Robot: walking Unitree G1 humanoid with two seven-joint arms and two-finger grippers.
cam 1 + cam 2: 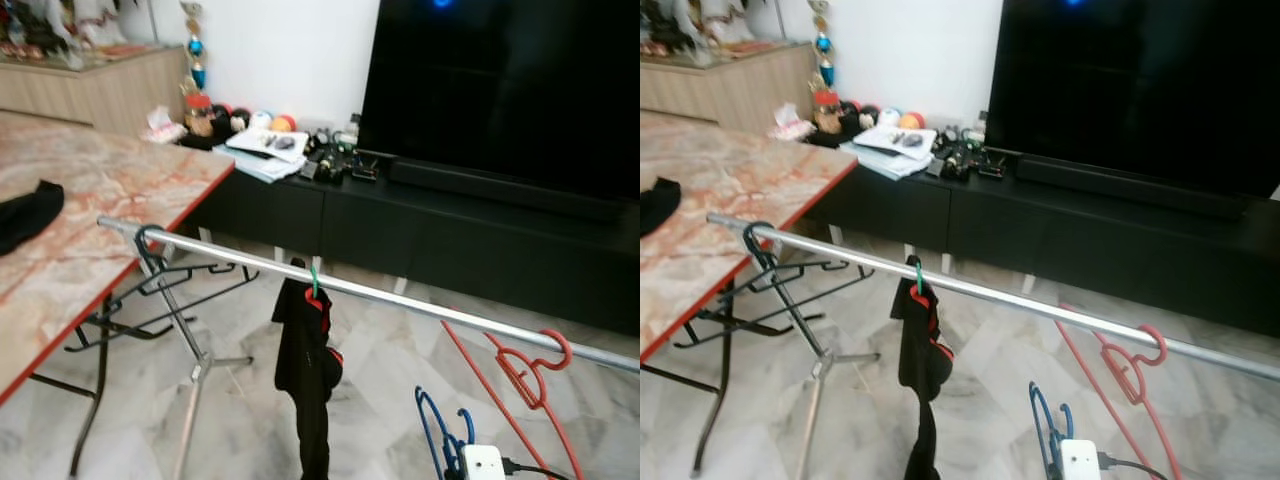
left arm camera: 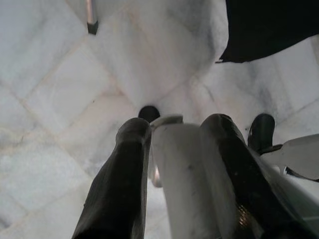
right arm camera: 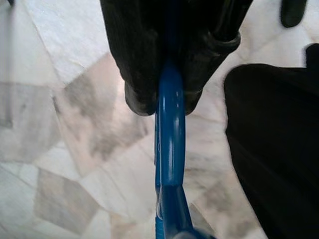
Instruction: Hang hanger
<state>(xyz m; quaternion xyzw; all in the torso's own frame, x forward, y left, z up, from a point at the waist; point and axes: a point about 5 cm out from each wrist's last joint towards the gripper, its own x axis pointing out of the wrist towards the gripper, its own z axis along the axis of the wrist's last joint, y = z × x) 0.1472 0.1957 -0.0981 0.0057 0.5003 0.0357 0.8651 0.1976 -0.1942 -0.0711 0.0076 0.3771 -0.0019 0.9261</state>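
The right gripper (image 3: 159,99) is clamped on the blue hanger (image 3: 169,164), which hangs from its fingers, below the rail (image 1: 400,298). Risk: its hook could snag the red hanger (image 1: 530,375) nearby. The left gripper (image 2: 179,149) grips nothing, fingers parted.

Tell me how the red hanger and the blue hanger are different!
The red hanger is hooked on the metal rail; the blue hanger is not on it yet, pinched in the right gripper below the rail. The red one hangs free with nothing holding it; the blue one is held. One is red, the other blue. Both are bare, with no clothes on them.
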